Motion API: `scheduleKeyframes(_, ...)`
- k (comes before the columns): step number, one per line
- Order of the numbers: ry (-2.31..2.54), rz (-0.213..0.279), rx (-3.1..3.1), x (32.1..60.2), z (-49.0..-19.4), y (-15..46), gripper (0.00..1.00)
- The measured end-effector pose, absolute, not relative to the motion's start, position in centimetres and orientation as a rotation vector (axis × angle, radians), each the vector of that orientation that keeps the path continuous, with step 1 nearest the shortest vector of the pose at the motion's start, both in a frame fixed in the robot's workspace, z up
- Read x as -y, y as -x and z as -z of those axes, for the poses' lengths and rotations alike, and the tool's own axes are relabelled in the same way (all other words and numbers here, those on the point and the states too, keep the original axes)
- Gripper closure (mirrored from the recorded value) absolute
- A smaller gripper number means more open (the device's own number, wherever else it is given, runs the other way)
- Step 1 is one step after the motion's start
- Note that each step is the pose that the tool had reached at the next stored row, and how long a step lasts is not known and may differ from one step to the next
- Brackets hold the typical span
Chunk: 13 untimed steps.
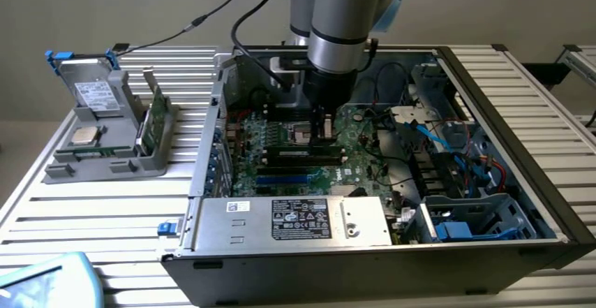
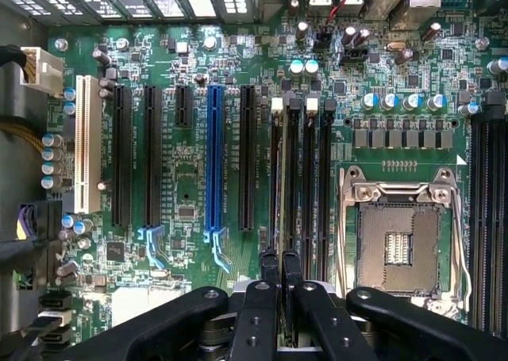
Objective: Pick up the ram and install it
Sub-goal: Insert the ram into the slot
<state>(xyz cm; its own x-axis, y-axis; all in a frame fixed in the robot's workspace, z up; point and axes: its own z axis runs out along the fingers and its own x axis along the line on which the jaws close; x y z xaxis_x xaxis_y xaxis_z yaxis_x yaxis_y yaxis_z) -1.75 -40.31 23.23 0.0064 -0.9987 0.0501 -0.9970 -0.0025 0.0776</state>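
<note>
The fingers [image 2: 271,275], pinched nearly shut, grip the ram [image 2: 282,178] edge-on over the memory slots [image 2: 325,178], at six o'clock from the CPU socket [image 1: 300,135] in the exterior view. If the ram sits skewed or off its groove, pressing could bend it or damage a slot.

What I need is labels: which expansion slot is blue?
The blue slot between the short black slot and a long black slot; others are black or white.
</note>
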Motion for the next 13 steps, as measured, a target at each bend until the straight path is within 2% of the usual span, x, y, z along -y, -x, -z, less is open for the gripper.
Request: scheduleKeyframes(13,-2.166,0.019,2.139,40.24,-22.93,1.73,0.87)
